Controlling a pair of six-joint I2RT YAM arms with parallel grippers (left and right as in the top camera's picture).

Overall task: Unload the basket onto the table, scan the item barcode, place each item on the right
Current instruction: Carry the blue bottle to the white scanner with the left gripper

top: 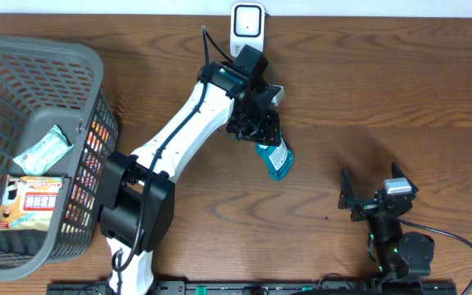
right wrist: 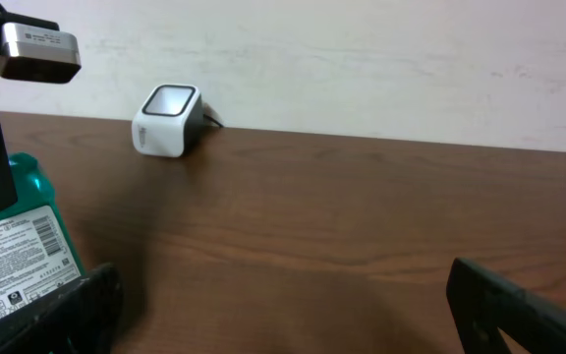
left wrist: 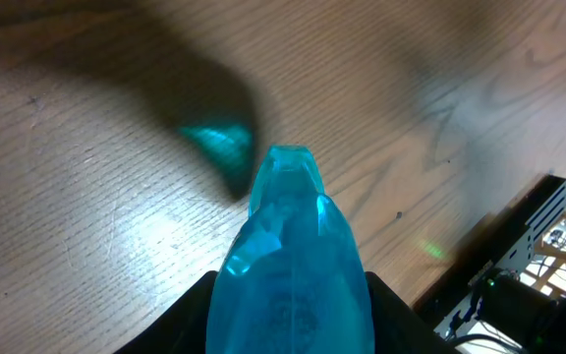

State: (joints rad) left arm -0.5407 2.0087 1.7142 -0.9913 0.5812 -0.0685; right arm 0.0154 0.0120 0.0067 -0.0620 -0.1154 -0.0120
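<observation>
The bottle (top: 276, 161) had its far end hidden under the left claw (top: 258, 131) from overhead; in the left wrist view it was blurred and cut off by the lower edge; from the right wrist the left edge cropped it, and the print on its label (right wrist: 18, 256) was too small to read; the basket (top: 105, 123) ran off the left edge overhead; the right claw (right wrist: 281, 285) showed only parts of its fingers (right wrist: 514, 300), cut by the bottom edge.
</observation>
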